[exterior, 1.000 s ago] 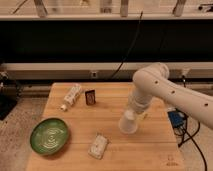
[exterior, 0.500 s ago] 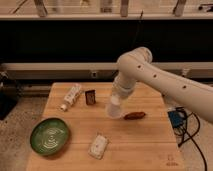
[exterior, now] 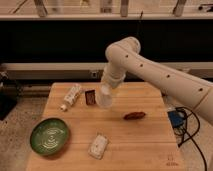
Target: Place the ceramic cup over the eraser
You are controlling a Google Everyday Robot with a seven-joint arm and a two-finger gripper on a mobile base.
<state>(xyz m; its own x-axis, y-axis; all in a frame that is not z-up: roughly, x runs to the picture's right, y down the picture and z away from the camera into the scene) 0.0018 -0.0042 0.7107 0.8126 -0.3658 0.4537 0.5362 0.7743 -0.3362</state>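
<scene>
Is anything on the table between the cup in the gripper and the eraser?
No. In the camera view the gripper holds the cup just right of the eraser, with only bare wood between.

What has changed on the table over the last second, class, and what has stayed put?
The end effector, carrying the ceramic cup, swung left across the table from its right side, uncovering the reddish-brown lump, and now hangs beside the eraser. The eraser, white bottle, green plate and patterned pad stayed put.

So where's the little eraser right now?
The eraser stands on the wooden table towards the back left, between the white bottle on its left and the ceramic cup, carried by the gripper, on its right.
</scene>
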